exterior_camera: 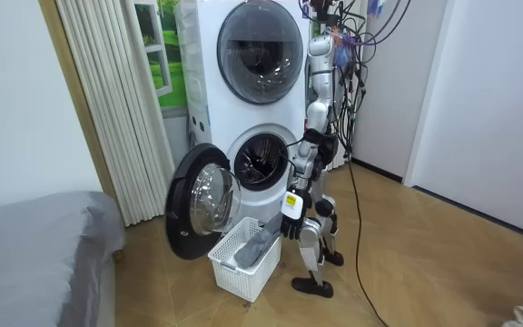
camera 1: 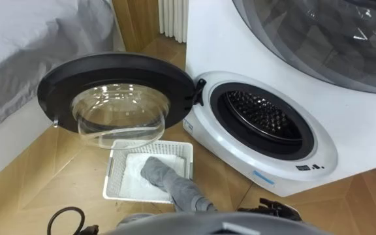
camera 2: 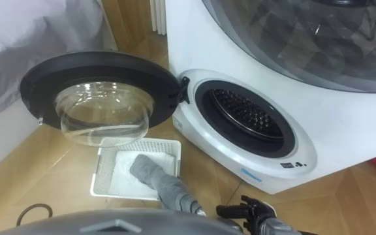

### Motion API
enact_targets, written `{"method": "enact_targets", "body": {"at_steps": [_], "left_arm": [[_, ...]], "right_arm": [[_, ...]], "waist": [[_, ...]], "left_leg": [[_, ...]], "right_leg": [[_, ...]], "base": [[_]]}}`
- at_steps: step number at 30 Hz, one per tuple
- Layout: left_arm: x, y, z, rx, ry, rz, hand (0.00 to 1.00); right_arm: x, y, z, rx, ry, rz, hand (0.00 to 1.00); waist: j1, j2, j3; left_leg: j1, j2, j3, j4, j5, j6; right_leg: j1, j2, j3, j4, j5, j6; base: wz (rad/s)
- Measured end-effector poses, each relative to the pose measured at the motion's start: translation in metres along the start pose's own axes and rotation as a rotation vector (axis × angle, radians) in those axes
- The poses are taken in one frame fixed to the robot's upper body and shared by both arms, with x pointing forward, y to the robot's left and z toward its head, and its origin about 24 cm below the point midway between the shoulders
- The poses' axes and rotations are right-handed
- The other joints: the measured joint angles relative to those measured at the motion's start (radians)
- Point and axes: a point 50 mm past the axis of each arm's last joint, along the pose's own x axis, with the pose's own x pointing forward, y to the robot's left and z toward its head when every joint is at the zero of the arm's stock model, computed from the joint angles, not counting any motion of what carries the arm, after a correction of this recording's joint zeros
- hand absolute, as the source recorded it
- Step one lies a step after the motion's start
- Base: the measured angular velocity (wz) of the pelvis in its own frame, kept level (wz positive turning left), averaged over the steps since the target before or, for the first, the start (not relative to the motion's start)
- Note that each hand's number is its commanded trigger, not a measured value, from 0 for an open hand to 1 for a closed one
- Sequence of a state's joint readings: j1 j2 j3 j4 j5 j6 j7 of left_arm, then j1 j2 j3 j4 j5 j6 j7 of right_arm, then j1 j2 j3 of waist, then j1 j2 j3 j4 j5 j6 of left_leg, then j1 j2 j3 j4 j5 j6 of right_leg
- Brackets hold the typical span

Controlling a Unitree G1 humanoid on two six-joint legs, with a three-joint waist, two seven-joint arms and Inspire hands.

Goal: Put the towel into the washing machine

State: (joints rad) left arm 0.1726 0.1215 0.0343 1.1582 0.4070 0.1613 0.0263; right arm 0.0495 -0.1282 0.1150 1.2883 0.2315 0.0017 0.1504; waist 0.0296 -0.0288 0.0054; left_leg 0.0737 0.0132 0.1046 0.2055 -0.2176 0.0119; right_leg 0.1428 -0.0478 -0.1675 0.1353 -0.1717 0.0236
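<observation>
While the washing machine's (camera 1: 361, 140) door (camera 1: 116, 72) hangs open at left, we see the basket (camera 1: 112, 181) beneath it, the grey towel (camera 1: 156, 171) lying in it, its near end up by our open left hand (exterior_camera: 290, 221), a slant clearer in the room view; of the right hand (camera 2: 256, 212) we cannot tell the state

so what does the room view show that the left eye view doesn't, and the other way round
Room view: the robot standing by the basket, and the upper machine's whole round door. Left eye view: the holes in the drum and a white cloth under the grey towel. Both: the open door, basket, towel, grey bed.
</observation>
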Motion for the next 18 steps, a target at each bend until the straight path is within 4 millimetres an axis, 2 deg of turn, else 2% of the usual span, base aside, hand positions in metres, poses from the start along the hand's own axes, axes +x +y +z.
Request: {"method": "enact_targets", "body": {"at_steps": [12, 17, 18], "left_arm": [[0.0, 0.0, 0.003, 0.0, -0.022, 0.003, 0.0], [0.0, 0.004, 0.012, 0.0, -0.051, 0.015, 0.0], [0.0, 0.007, 0.017, 0.0, -0.073, 0.025, 0.0]], "right_arm": [[0.001, 0.002, 0.004, -0.012, -0.006, 0.032, 0.0], [0.001, 0.003, 0.009, -0.017, -0.017, 0.039, 0.0], [0.001, 0.003, 0.011, -0.018, -0.02, 0.04, 0.0]], "waist": [[0.0, -0.002, -0.0001], [-0.003, -0.004, -0.0005], [-0.004, -0.004, 0.002]], "left_leg": [[-0.019, 0.0, 0.0, 0.006, 0.0, 0.0], [-0.067, 0.002, -0.013, 0.033, -0.003, 0.002], [-0.073, 0.001, -0.017, 0.035, -0.003, 0.002]], "right_leg": [[-0.018, 0.0, 0.0, 0.001, 0.0, 0.0], [-0.059, 0.0, -0.007, 0.017, 0.0, -0.001], [-0.064, -0.001, -0.012, 0.017, 0.0, -0.001]], "base": [[0.0], [0.05], [0.1]]}}
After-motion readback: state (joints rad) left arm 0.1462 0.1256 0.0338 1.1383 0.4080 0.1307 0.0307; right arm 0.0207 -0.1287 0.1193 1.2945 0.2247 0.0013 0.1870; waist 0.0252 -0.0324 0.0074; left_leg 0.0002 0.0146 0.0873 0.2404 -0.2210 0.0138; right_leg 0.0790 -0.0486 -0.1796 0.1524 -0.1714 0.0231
